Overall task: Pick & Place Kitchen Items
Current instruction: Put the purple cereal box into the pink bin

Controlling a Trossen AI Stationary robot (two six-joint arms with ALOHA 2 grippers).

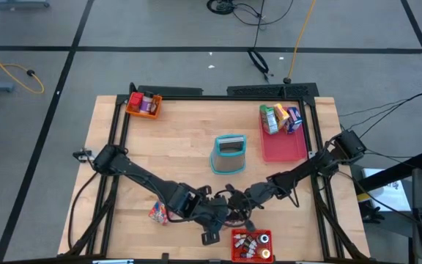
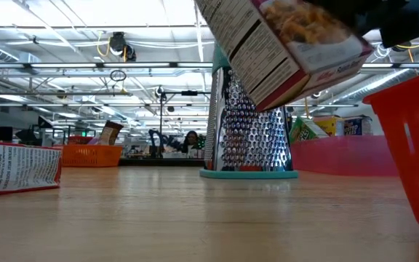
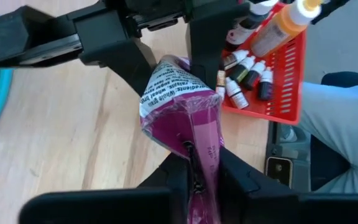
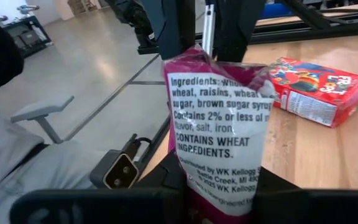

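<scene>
A purple cereal packet (image 3: 182, 106) with white ingredient print is held in my left gripper above the table's front middle; it also shows in the low view (image 2: 289, 44), tilted and clear of the wood. My left gripper (image 3: 202, 167) is shut on one end of it, and my right gripper (image 4: 219, 190) is still part open around the other end. The grippers meet fingertip to fingertip (image 1: 227, 204). A red cereal packet (image 1: 157, 213) lies flat on the table to their left. More packets (image 1: 279, 117) stand on the pink tray (image 1: 284, 150). My left gripper pinches the packet's crimped purple end (image 3: 199, 149) between its two fingers, lying along the packet. The packet is lifted clear of the table and stretches away to the other gripper. My still part-open right gripper has the packet's opposite end, below the printed ingredient panel (image 4: 219, 180), between its two fingers. The fingers come from the table's right. The packet stands clear of the table, its far end (image 4: 194, 56) in the left gripper's fingers.
A red bin (image 1: 251, 246) of small bottles sits at the front edge just right of the grippers. A teal-framed grater (image 1: 229, 152) stands mid-table. An orange bin (image 1: 143, 104) sits at the far left. A person's grey trouser leg shows beyond the front edge.
</scene>
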